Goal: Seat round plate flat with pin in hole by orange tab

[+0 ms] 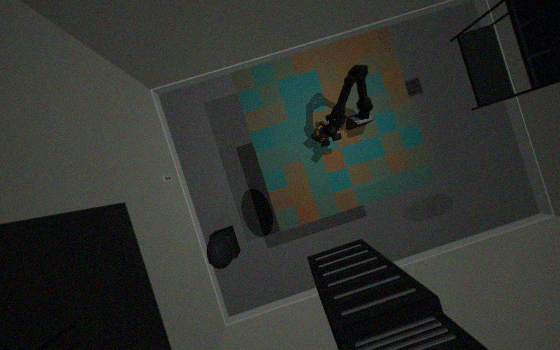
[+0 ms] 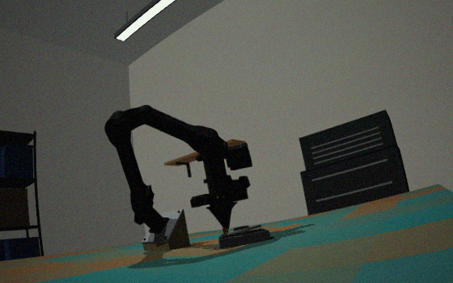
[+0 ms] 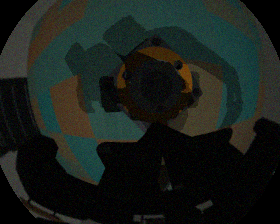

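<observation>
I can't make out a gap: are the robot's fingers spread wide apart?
No, in the side view the fingers taper together to one closed point just above the plate.

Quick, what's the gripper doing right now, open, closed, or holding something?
Gripper: closed, holding nothing, its tip down at the round plate.

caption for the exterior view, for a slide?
Arm bent over, shut gripper pointing down at the plate on its base.

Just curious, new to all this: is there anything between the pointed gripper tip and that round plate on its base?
Nothing shows between them. In the exterior view the shut gripper points down at the left edge of the round plate on its base; it is too dark to tell whether they touch.
</observation>
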`<control>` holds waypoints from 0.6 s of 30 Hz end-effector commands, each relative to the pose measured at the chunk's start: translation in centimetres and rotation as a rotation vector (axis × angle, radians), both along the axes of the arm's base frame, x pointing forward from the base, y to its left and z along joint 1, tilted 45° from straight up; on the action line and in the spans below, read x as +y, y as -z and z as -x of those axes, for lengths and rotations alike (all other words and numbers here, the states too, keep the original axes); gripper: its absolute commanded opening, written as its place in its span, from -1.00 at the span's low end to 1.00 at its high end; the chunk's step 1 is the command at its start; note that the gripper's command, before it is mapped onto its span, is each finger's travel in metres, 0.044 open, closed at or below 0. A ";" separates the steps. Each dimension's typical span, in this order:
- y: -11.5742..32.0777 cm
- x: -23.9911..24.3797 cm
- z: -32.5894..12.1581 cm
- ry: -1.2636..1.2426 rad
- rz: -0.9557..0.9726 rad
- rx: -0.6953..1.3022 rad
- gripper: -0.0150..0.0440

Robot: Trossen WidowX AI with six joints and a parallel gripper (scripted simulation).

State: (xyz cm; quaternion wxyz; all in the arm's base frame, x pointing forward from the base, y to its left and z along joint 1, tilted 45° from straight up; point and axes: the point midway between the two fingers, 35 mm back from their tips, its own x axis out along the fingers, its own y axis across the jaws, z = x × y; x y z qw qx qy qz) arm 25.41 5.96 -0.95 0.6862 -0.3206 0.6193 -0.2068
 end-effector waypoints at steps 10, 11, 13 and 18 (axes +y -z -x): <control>-1.0 -1.3 -0.1 0.001 0.015 0.008 -0.49; -1.1 -1.4 -0.1 0.001 0.015 0.008 -0.49; -1.3 -1.6 -0.3 0.001 0.015 0.008 -0.49; -1.7 -1.9 -0.7 0.001 0.016 0.008 -0.49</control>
